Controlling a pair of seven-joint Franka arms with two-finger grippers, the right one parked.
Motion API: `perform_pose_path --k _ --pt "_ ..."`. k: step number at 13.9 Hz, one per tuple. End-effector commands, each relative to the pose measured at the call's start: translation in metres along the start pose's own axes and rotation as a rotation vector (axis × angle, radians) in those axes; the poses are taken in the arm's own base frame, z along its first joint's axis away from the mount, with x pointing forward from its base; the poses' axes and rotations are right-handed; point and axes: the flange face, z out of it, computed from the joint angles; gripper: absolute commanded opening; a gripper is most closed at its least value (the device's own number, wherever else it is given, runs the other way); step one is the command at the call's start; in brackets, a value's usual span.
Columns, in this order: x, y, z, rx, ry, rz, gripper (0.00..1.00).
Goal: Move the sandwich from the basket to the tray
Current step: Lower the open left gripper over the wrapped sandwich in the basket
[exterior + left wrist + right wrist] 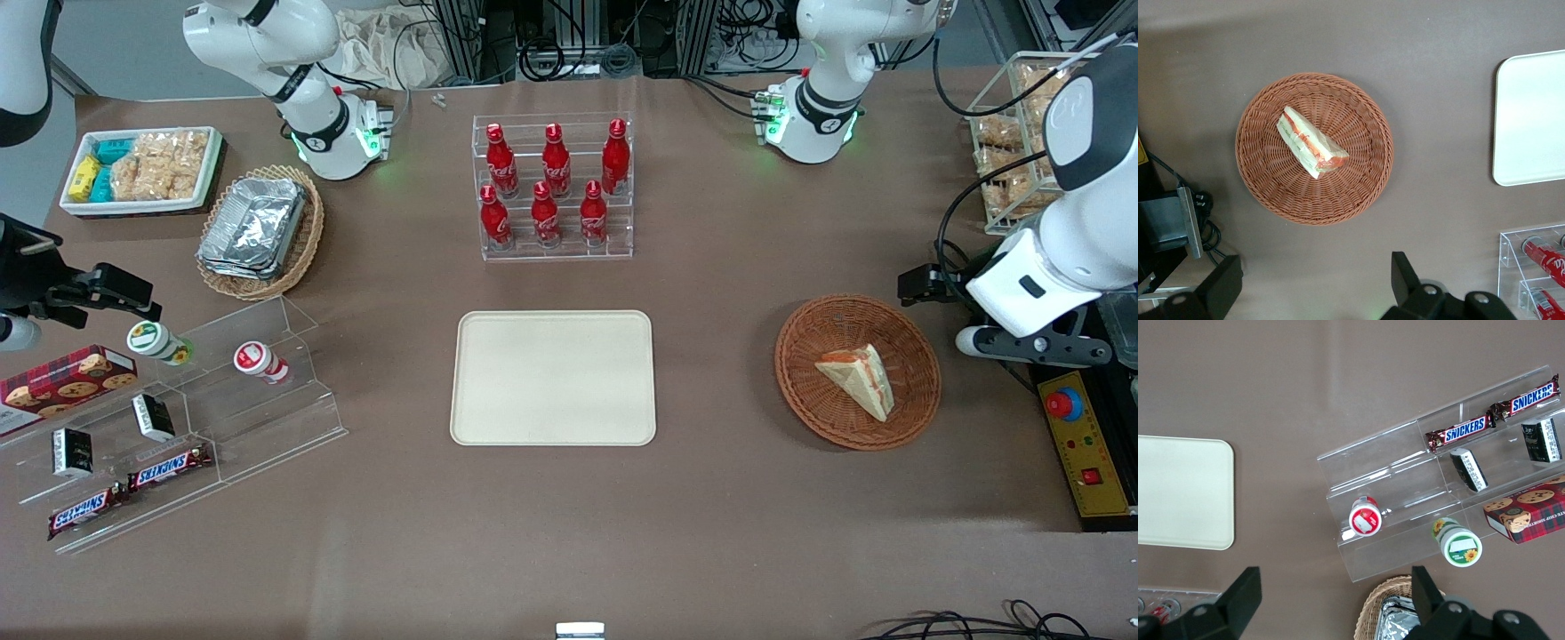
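The sandwich [858, 378] [1310, 142], a pale wedge with orange-red and green filling, lies in the round reddish-brown wicker basket [805, 356] [1271, 180]. The cream tray [551, 378] [1531, 120] lies flat beside the basket, toward the parked arm's end, with nothing on it. My gripper [923, 284] [1313, 283] hangs raised above the table just off the basket's rim, toward the working arm's end. It is open wide, with only bare table between its black fingers [1405, 277].
A clear rack of red bottles [556, 191] stands farther from the front camera than the tray. A yellow control box with a red button [1080, 444] and a wire rack of snacks [1013, 133] sit at the working arm's end. Foil containers [258, 231], a snack bin [138, 169] and an acrylic stand [178, 409] are at the parked arm's end.
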Motion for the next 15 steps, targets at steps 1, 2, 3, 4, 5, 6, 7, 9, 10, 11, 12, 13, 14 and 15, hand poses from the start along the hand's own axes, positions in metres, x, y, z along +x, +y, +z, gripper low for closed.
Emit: perform_pose_path --k 1,2,3,4,5,6,7,9,10,11,12,13,14,15 --pt "0.003 -0.001 -0.006 -0.014 -0.003 -0.013 1.0" --pt "0.004 -0.002 -0.005 -0.014 -0.006 -0.013 1.0" --pt "0.006 -0.002 -0.002 -0.016 -0.01 -0.015 1.0" --pt "0.006 -0.002 -0.001 -0.016 -0.012 -0.016 1.0" --pt "0.008 -0.002 0.003 -0.018 -0.018 -0.021 1.0" --pt "0.01 -0.002 0.006 -0.014 -0.018 -0.026 1.0" --pt "0.013 -0.002 0.015 -0.014 -0.034 -0.027 1.0" --pt "0.015 -0.003 0.031 -0.014 -0.046 -0.07 1.0" --pt "0.017 -0.004 0.043 -0.016 -0.038 -0.083 1.0" --pt "0.02 -0.003 0.056 -0.017 -0.022 -0.099 1.0" --pt "0.024 -0.001 0.065 -0.018 -0.001 -0.141 1.0" --pt "0.026 0.001 0.072 -0.019 0.007 -0.186 1.0" --pt "0.027 0.001 0.079 -0.02 0.005 -0.232 1.0" --pt "0.026 -0.003 0.09 -0.019 -0.005 -0.267 1.0"
